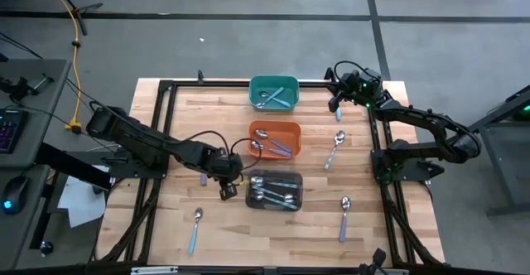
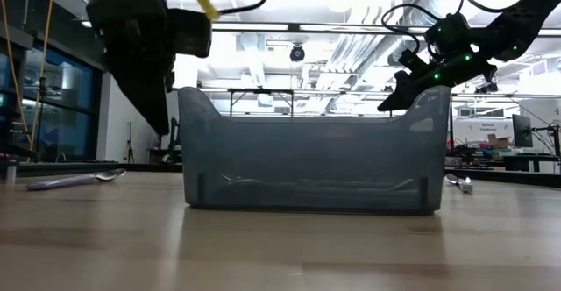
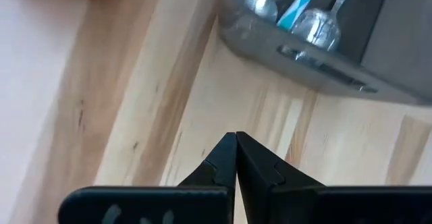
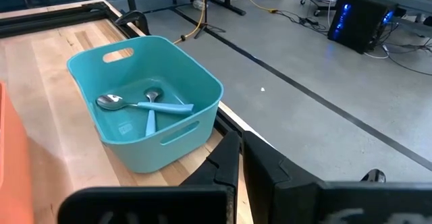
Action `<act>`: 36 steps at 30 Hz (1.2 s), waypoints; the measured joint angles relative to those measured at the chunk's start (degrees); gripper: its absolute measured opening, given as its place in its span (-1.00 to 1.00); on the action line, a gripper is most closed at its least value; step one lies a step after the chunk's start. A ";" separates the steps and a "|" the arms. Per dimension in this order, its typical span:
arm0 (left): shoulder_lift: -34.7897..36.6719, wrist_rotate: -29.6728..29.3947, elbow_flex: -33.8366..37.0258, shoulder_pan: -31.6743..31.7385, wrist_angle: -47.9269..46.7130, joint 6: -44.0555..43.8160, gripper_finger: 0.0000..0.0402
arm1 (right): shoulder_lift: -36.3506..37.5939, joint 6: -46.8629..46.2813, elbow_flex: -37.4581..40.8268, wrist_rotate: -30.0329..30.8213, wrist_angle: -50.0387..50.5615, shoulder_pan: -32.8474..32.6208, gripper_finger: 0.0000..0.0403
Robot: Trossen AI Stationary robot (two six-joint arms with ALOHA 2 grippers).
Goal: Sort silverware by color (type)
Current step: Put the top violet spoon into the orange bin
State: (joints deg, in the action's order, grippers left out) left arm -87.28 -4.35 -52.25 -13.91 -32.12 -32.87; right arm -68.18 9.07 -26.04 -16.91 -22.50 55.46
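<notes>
Three bins stand in a row down the table's middle: a teal bin (image 1: 273, 93) holding two teal-handled spoons (image 4: 145, 106), an orange bin (image 1: 275, 138) with lavender-handled spoons, and a dark grey bin (image 1: 274, 190) with several blue-handled spoons (image 3: 317, 21). Loose spoons lie flat on the wood at the near left (image 1: 196, 229), the near right (image 1: 344, 217) and the right of the orange bin (image 1: 334, 148). My left gripper (image 3: 235, 137) hangs shut just left of the grey bin, tips down, above bare wood. My right gripper (image 4: 237, 143) is shut, raised beside the teal bin's right side.
A black metal frame (image 1: 166, 84) runs around the tabletop's edges. A short lavender piece (image 1: 203, 179) lies left of my left gripper (image 1: 226, 190). Loose spoons lie between the bins and the frame on either side. In the low view the grey bin (image 2: 307, 151) fills the middle.
</notes>
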 joint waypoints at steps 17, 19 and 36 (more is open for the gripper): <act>5.55 -8.60 -0.02 3.11 -17.62 -18.12 -0.97 | 0.00 -0.01 0.00 0.00 0.02 0.00 -0.98; 5.55 -9.63 -0.02 3.41 -19.15 -19.33 -0.94 | 0.00 -0.01 0.00 -0.02 0.02 0.00 -0.98; 5.55 -7.79 13.19 4.59 -16.44 -31.98 -0.39 | 0.00 -0.01 0.00 -0.02 0.13 0.00 -0.98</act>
State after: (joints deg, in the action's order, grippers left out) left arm -81.73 -12.14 -39.05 -9.32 -48.56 -64.85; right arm -68.18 9.06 -26.04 -16.92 -22.37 55.46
